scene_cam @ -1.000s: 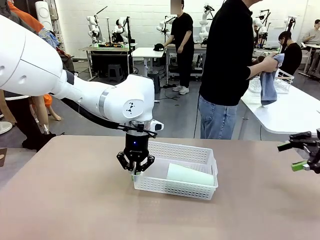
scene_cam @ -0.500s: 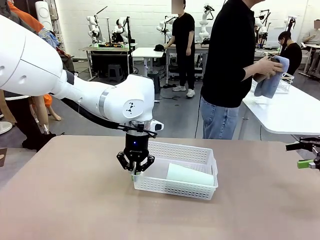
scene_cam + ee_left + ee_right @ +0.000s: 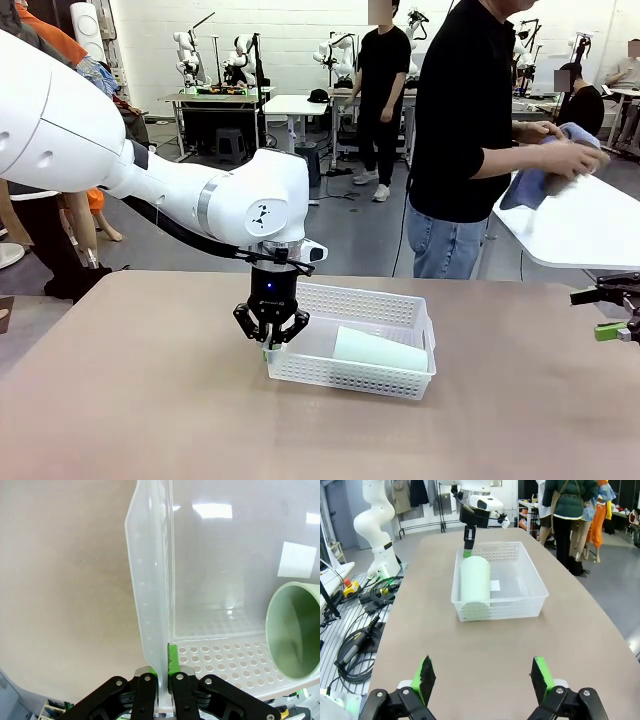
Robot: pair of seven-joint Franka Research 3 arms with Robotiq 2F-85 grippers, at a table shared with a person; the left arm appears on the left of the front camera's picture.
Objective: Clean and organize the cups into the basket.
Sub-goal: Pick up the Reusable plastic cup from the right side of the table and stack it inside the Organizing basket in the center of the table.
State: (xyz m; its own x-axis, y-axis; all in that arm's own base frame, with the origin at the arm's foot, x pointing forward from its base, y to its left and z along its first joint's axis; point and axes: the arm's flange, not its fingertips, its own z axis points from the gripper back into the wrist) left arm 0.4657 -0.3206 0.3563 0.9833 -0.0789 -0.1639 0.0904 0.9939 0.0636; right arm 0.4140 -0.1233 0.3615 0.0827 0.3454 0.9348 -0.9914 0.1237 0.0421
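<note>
Firmly, the left gripper [image 3: 271, 343] [image 3: 163, 669] is clamped on the short end wall of the shallow rectangular white perforated plastic basket [image 3: 362, 296] [image 3: 150, 605] [image 3: 539, 594], one finger inside the wall and one outside, with a green pad [image 3: 172, 659] pressed flat against the inner face. The basket is set flat on the brown-tan table top [image 3: 150, 400], near its middle. Inside it, a tall pale mint-green matte cup [image 3: 380, 352] [image 3: 295, 630] [image 3: 475, 582] is laid on its side along the long wall nearer the robot, its open mouth turned towards the clamped end. Well apart, at the table's right edge, the right gripper [image 3: 612, 312] [image 3: 483, 677] is held above the table with its jaws spread wide and nothing between them. Beyond the table, a blue cloth [image 3: 530, 185] is held in both hands by a person in a black top [image 3: 460, 120] over a neighbouring white table [image 3: 590, 230].
</note>
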